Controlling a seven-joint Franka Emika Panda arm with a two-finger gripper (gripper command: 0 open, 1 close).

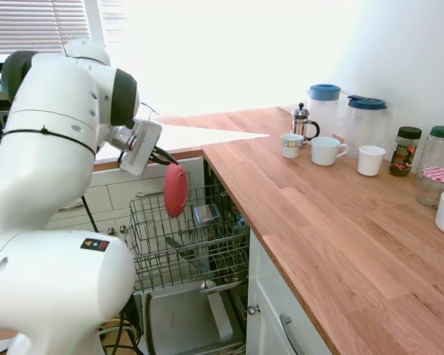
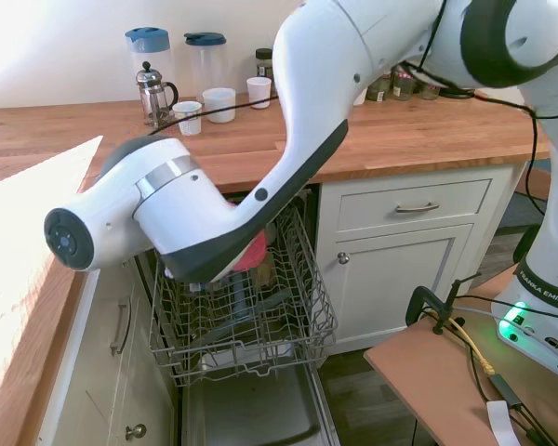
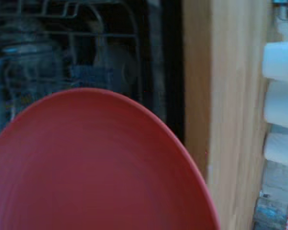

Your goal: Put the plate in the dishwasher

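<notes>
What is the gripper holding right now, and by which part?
The gripper holds the red plate by its upper rim, so that it hangs on edge over the dishwasher rack.

Sunlit kitchen: oak worktop (image 1: 333,222) over white cabinets (image 2: 418,251), window blinds (image 1: 37,26) behind.
</notes>
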